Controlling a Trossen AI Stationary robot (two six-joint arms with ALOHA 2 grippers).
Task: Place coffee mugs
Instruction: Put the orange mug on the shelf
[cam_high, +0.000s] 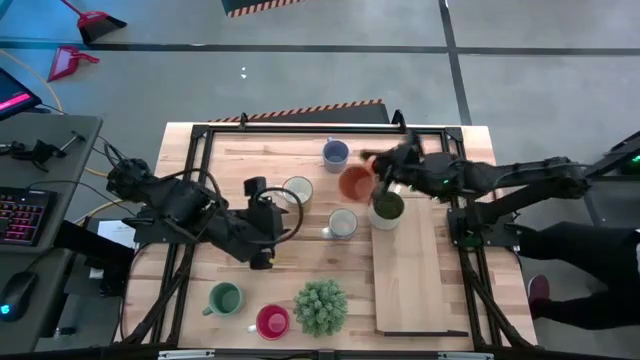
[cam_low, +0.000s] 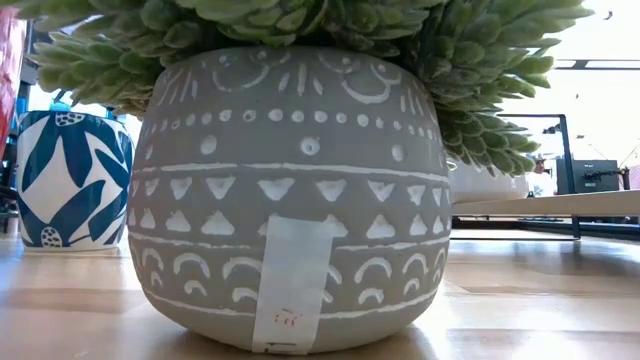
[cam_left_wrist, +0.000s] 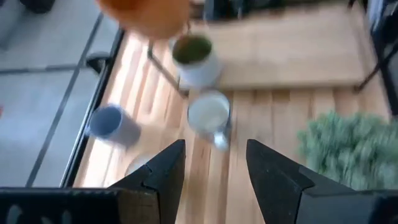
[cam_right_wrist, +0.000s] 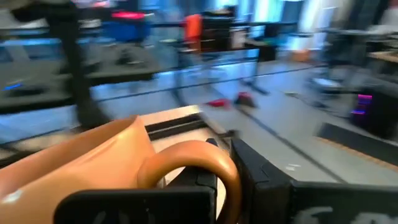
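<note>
The left tool (cam_left_wrist: 211, 177) hangs with its two fingers spread apart and nothing between them, high over the middle of the counter (cam_high: 200, 275). Straight ahead of it, well below the fingertips, stands a white mug (cam_left_wrist: 209, 112), upright, its handle turned back toward the tool. So the left arm is the nearer one for this mug, and a reach forward along the tool's own line would meet the handle side first.

Beyond the white mug, the mug with the dark green inside (cam_left_wrist: 194, 57) stands at the near corner of the long wooden board (cam_high: 410, 265). Off to one side is the blue-grey mug (cam_left_wrist: 112, 122), well apart from both. In the high view another white mug (cam_high: 297, 190) stands just beside the left tool.

Farther still, the right tool (cam_high: 383, 168) is clamped on the handle of the orange mug (cam_high: 356, 182) and holds it above the counter, next to the green-lined mug at the board's corner. Its likely set-down lies toward the board.
</note>
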